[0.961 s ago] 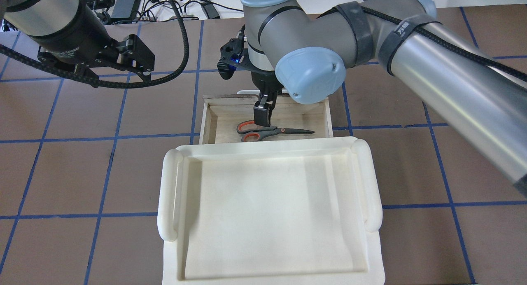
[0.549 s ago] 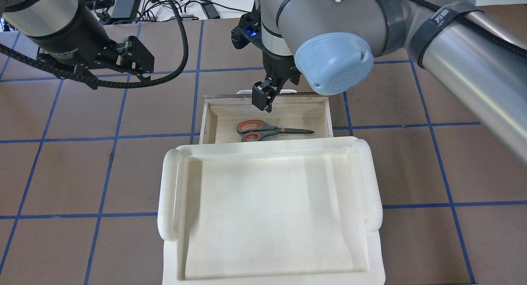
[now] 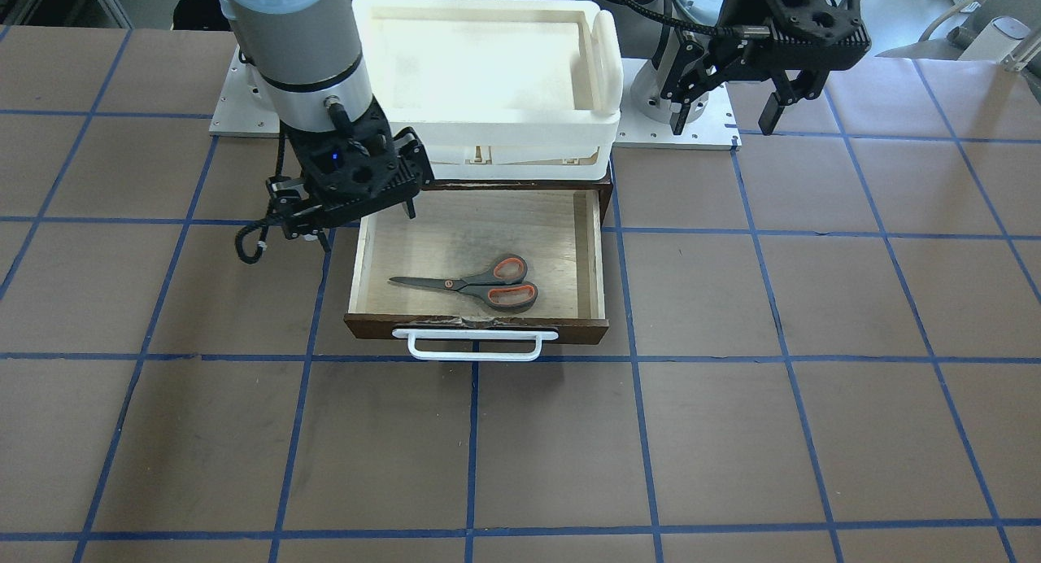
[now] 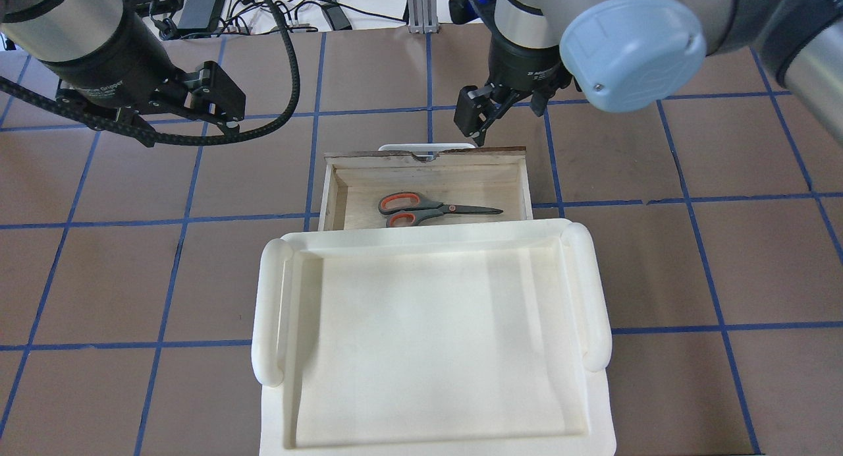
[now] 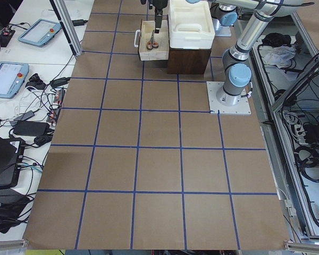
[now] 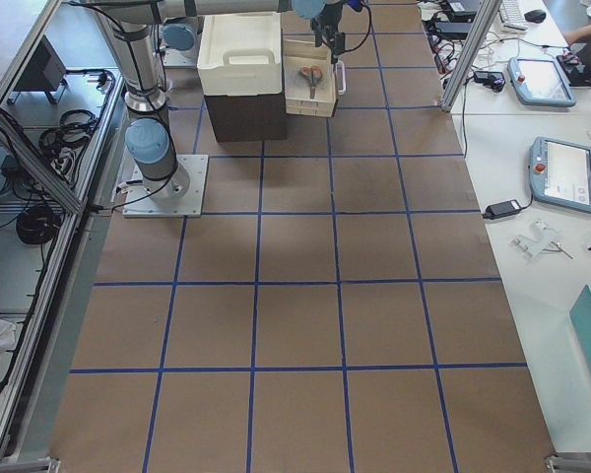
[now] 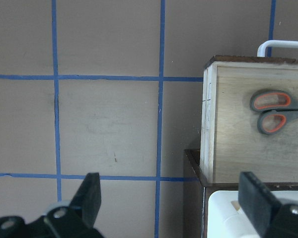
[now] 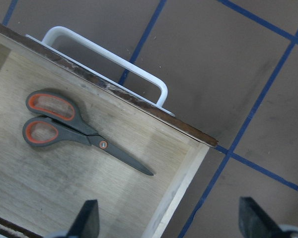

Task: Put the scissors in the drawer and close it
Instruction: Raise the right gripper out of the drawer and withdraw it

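Right gripper (image 4: 475, 121) hangs pointing straight down, jaws spread wide. Well off to its left, the left gripper (image 4: 227, 103) hovers pointing straight down, its jaws wide apart too.

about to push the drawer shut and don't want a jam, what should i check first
1. scissors lying flat inside the drawer, nothing over the walls: ok
2. drawer shut: not ok, it is pulled out
3. white handle free of obstruction: ok
4. right end effector open and empty: ok
5. left end effector open, off to the side: ok
6. slot under the white tray clear: cannot tell, hidden
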